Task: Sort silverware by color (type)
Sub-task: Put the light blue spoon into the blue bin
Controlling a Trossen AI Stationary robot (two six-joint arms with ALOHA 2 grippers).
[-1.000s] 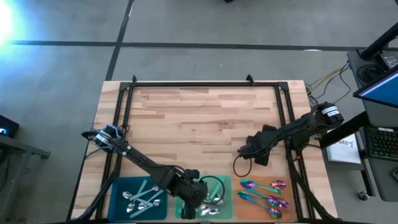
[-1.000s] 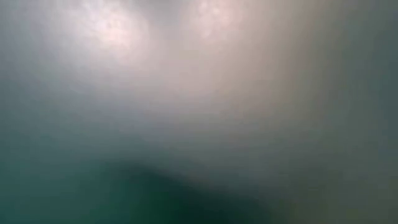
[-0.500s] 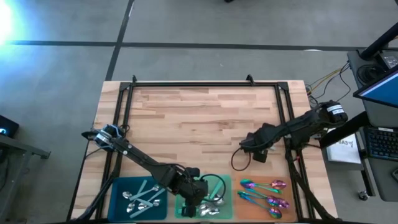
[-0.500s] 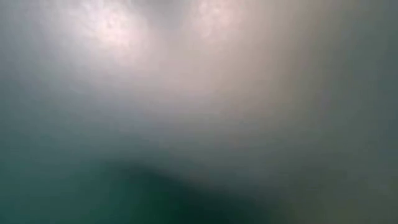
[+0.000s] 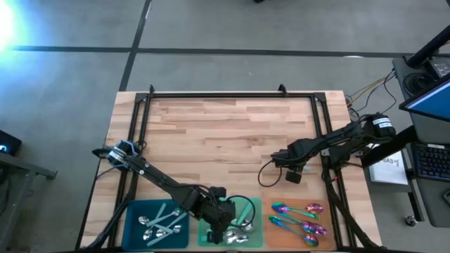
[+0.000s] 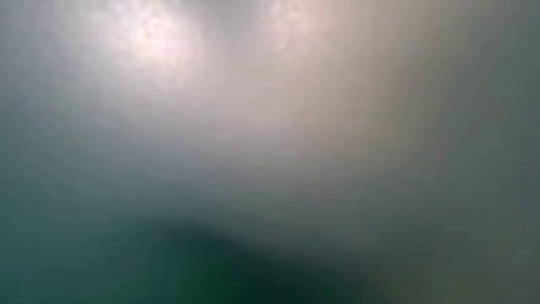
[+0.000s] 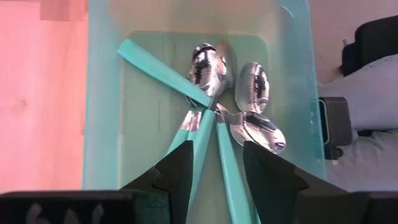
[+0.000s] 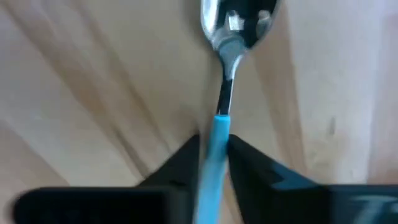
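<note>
Right hand (image 8: 213,163), clamped on blue-handled silver spoon (image 8: 225,74), has dropped to the table top; carry level to blue tray (image 5: 132,223). Left hand (image 7: 216,163), fingers apart, hovers over green tray (image 7: 102,112).

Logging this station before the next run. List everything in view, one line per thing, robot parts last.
Wooden table: one, pale butcher-block, centre, ringed by a black frame.
Blue tray: one, table's near-left edge, holding blue-handled spoons, several, count unclear.
Green tray: one, middle of the near edge, holding teal-handled spoons, at least four.
Orange tray: one, near right, holding iridescent spoons, about four.
Blue-handled spoon: one, silver bowl, gripped by its handle over bare wood.
Left hand: open, above the green tray.
Right hand: shut on the blue-handled spoon, right of table centre.
</note>
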